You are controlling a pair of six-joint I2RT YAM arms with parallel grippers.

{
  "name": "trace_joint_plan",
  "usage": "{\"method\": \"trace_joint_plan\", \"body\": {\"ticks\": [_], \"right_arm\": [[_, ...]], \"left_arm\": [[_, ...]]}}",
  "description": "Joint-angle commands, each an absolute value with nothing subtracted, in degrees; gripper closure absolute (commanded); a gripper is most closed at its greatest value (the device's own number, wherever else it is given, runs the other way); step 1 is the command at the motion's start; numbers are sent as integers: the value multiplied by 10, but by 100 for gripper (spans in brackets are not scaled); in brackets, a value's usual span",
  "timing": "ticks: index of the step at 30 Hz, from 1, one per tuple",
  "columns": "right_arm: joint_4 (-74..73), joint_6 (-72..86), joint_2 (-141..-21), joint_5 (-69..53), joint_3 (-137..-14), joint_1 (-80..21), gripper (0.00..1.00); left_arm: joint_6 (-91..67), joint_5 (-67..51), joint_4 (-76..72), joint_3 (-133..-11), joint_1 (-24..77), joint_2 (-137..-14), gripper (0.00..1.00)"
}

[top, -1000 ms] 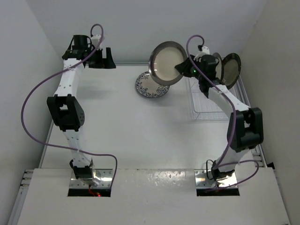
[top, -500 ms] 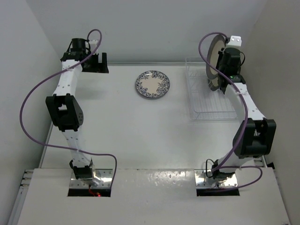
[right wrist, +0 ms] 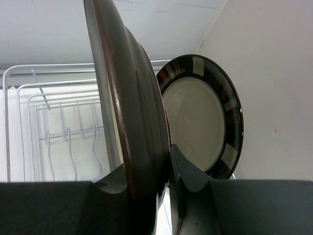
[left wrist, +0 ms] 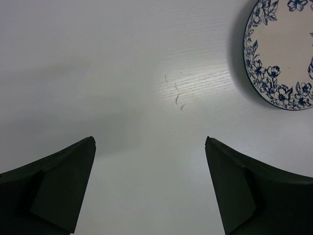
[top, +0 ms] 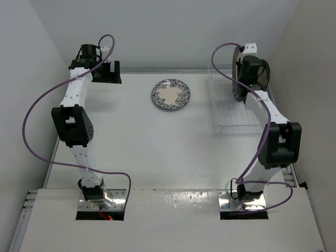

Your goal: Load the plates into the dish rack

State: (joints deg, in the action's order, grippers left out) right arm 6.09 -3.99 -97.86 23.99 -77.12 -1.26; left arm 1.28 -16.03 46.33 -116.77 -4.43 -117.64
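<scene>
Trouble, as I judge it, sits at the slot. My right tool [right wrist: 149,181] is clamped on the lower rim of a grey-rimmed plate [right wrist: 132,98], held on edge over the dish rack [top: 236,125], which stands at about 2 o'clock on the worktop [top: 142,142]. In the wrist view the held plate hangs just beside a striped-rim plate [right wrist: 200,117] that already stands in the rack, toward 3 o'clock of it. I cannot tell whether the two touch.

If I lower off-line, the rim could land on top of a wire instead of between two, and the plate would tip or skate along the bars on release. If I drift toward 3 o'clock, it could knock the standing plate over or chip both. The grip takes only a narrow bite of a smooth rim, so a bump against the wires might twist the plate in the jaws. Letting go before the plate bears on the rack would drop it.

The floral plate [top: 170,95] lies flat near 12 o'clock, well apart from the rack. My left tool [left wrist: 149,147] hovers at about 11 o'clock, jaws wide apart, holding nothing.
</scene>
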Motion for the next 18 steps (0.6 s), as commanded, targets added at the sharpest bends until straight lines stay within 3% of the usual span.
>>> {"method": "trace_joint_plan", "body": {"ticks": [1, 18], "right_arm": [[196, -44, -961, 252, -792, -14, 100], [218, -9, -1012, 261, -740, -47, 100]], "left_arm": [[18, -156, 459, -1166, -40, -1148, 1], [18, -162, 459, -1161, -40, -1148, 1]]}}
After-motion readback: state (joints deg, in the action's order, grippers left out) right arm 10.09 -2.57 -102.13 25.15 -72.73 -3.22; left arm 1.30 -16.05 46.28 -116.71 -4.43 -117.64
